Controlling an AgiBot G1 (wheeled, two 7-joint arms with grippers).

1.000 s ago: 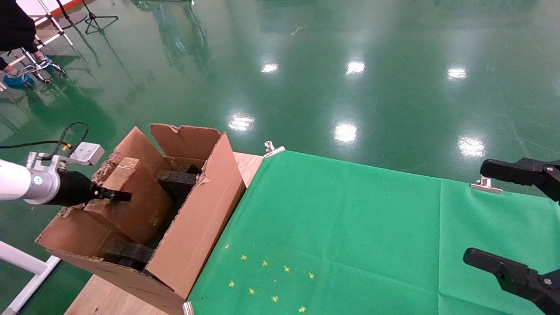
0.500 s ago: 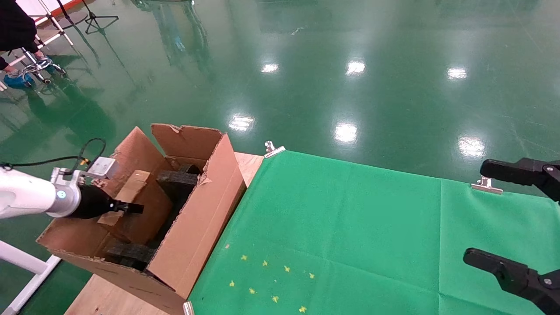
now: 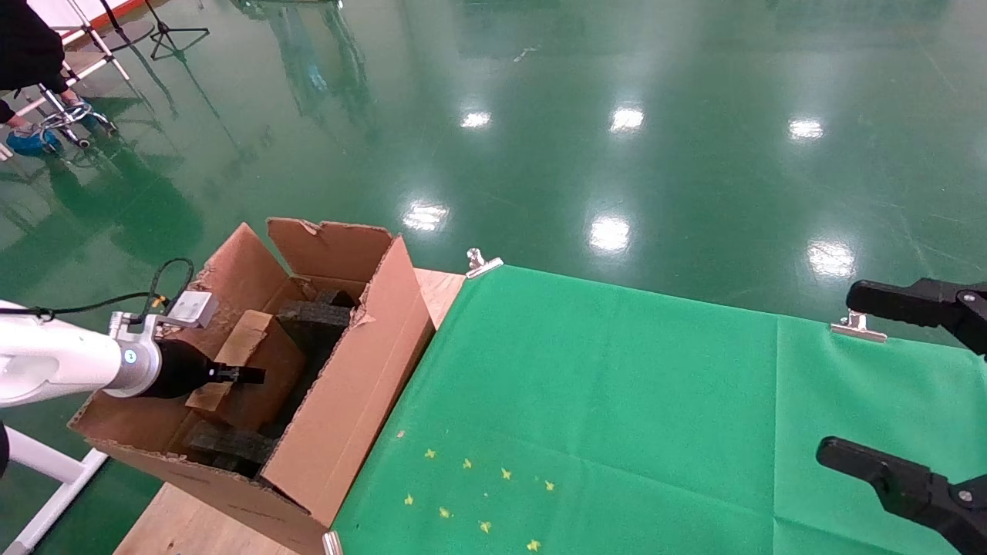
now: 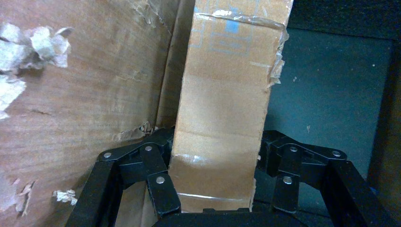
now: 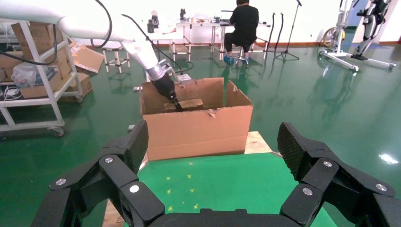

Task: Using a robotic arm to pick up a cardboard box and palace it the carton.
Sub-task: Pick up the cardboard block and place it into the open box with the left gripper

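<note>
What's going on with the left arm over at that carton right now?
The left gripper is shut on the small cardboard box, its fingers clamped on both sides, and holds it inside the open carton, among the black foam pieces. The box is not yet released. The right gripper is open and idle over the green cloth.

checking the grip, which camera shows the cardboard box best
The left wrist view: the cardboard box fills it, clamped in the left pincer. The head view shows it smaller inside the carton; the right wrist view, only its top.
</note>
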